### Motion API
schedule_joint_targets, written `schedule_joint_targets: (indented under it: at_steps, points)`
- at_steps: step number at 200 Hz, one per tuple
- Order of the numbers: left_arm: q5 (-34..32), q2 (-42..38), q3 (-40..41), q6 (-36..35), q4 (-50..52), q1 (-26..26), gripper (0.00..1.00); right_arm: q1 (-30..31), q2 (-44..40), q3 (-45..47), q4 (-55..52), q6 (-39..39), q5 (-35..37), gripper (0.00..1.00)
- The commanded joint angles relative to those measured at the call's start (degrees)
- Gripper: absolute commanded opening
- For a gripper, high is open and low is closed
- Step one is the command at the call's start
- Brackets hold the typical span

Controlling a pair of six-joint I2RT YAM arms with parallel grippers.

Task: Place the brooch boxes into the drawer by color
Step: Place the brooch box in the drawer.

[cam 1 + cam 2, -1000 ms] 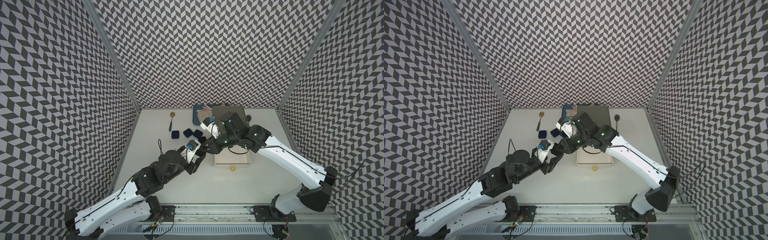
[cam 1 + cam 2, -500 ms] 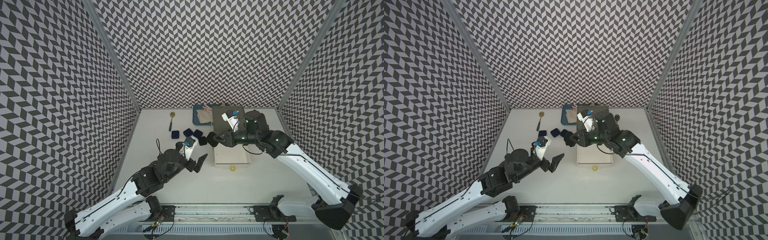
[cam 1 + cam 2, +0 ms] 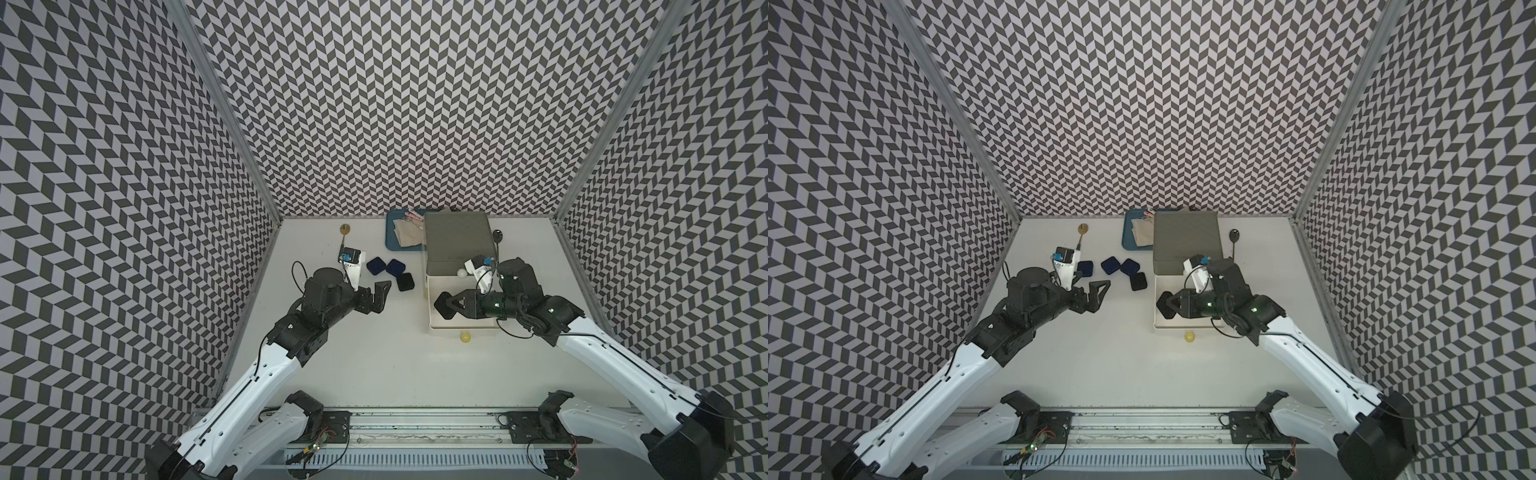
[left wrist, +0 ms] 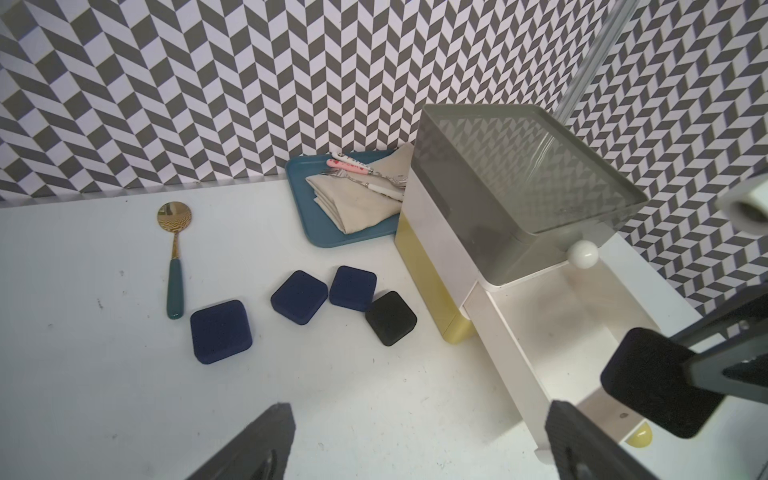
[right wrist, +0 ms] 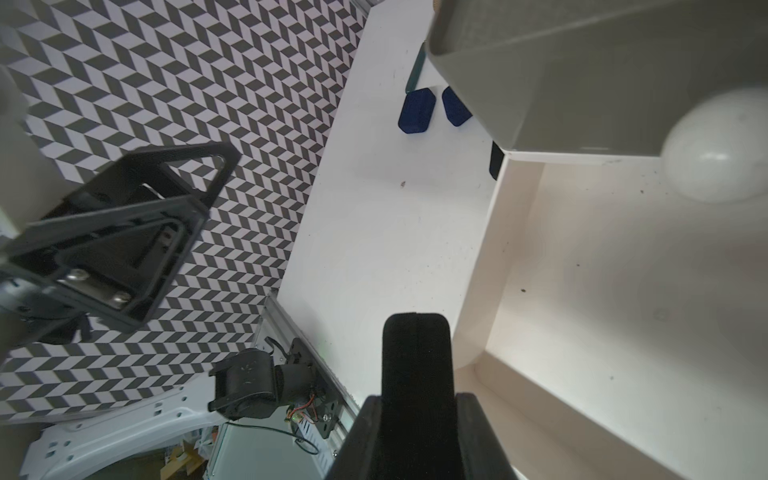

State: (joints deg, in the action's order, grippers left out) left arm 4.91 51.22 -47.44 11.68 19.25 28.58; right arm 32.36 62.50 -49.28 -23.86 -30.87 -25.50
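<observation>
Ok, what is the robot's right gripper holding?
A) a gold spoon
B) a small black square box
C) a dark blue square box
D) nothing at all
B: the right gripper is shut on the small black square box, seen edge-on between its fingers in the right wrist view.
</observation>
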Motion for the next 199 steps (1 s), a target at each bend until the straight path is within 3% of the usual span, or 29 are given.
schedule_joint_targets:
  at_steps: [1, 199]
  points:
    - [3.8, -0.5, 0.8, 0.1, -1.6, -0.8, 1.00, -0.3, -1.7, 3.2, 11.2, -2.6, 1.2, 0.10]
    - [5.6, -1.7, 4.3, 0.1, -2.2, -2.4, 1.00, -0.6, 10.2, 2.5, 13.3, -0.4, 4.4, 0.10]
